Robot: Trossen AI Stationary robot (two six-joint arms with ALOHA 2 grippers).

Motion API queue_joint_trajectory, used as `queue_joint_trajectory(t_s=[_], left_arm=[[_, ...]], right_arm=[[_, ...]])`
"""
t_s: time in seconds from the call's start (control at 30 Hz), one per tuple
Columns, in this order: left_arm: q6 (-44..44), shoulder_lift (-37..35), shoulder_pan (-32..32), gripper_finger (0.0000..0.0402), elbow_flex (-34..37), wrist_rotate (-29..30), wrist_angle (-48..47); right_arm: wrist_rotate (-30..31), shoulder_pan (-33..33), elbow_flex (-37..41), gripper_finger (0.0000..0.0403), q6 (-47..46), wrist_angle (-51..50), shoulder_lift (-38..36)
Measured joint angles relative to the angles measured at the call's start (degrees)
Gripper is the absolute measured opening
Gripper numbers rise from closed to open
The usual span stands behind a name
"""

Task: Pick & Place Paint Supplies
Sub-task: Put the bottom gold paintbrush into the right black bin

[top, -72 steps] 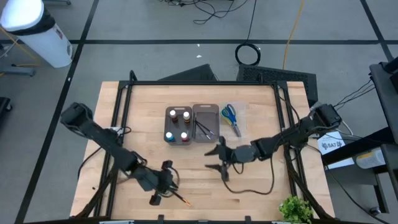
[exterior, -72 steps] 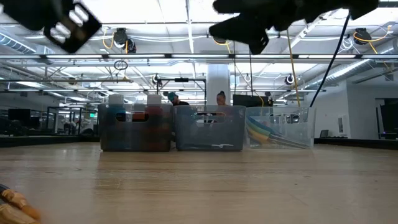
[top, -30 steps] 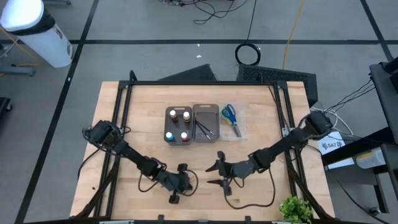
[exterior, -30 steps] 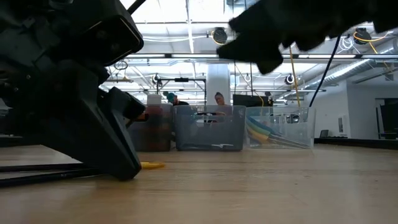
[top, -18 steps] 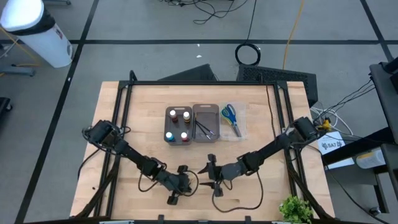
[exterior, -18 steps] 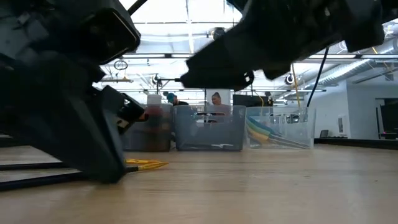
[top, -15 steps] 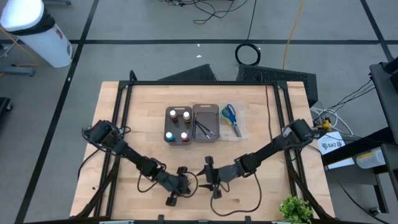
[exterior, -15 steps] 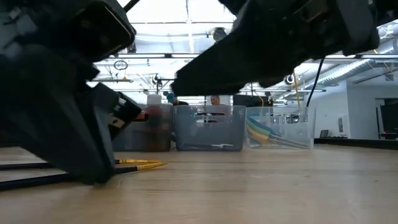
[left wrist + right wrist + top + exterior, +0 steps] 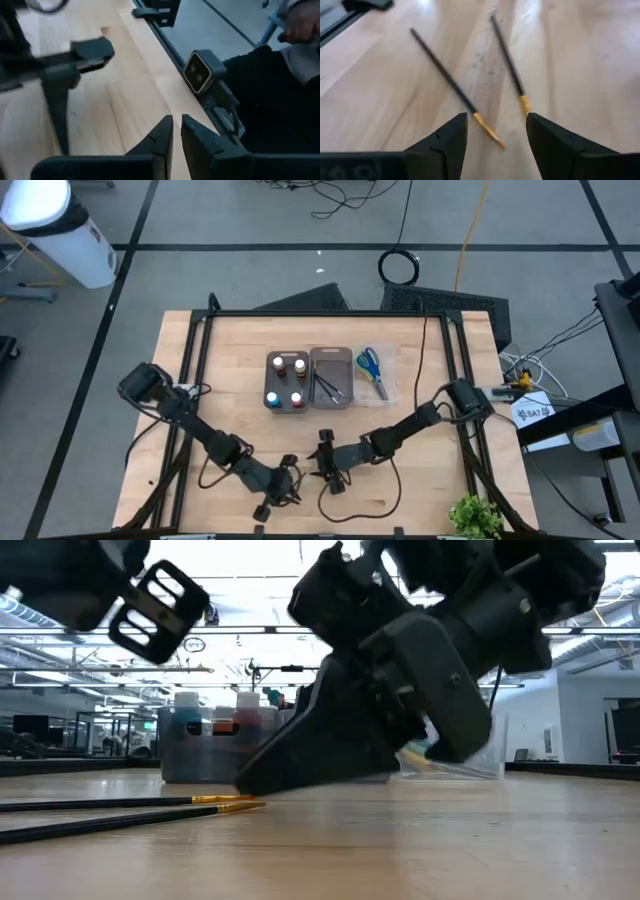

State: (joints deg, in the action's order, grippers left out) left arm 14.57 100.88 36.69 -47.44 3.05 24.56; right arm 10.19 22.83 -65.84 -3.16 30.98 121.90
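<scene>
Dark brushes (image 9: 450, 82) now loose | L hand (image 9: 176, 132) shut, lifted | R hand (image 9: 496, 131) open over them

A white label (image 9: 535, 412) lying beside the table's right edge carries dark print, too small to make out. No other text, brand or number can be read anywhere.

A grey floor (image 9: 250, 220) crossed by dark lines surrounds the wooden table (image 9: 420, 490). A white bin (image 9: 60, 235) stands upper left, a plant (image 9: 475, 515) lower right. Ceiling lights (image 9: 250, 585) and pipes (image 9: 90, 635) fill the hall.
</scene>
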Motion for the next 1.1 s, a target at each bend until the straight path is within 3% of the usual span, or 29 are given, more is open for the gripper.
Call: queue_joint_trajectory(t_s=[0.23, 0.8, 1.1], left_arm=[[-0.9, -2.3, 1.4, 0.0047, 0.0, 3.3, -2.8], [1.0, -2.3, 1.4, 0.0047, 0.0, 3.6, -6.1], [1.1, -2.3, 1.4, 0.0047, 0.0, 3.6, -6.5]], right_arm=[[-2.8, -0.4, -0.2, 0.0162, 0.1, -2.1, 0.9], [-4.3, -0.9, -0.4, 0.0008, 0.1, -11.8, 0.6], [-5.9, -1.2, -0.3, 0.0001, 0.3, -15.1, 0.1]])
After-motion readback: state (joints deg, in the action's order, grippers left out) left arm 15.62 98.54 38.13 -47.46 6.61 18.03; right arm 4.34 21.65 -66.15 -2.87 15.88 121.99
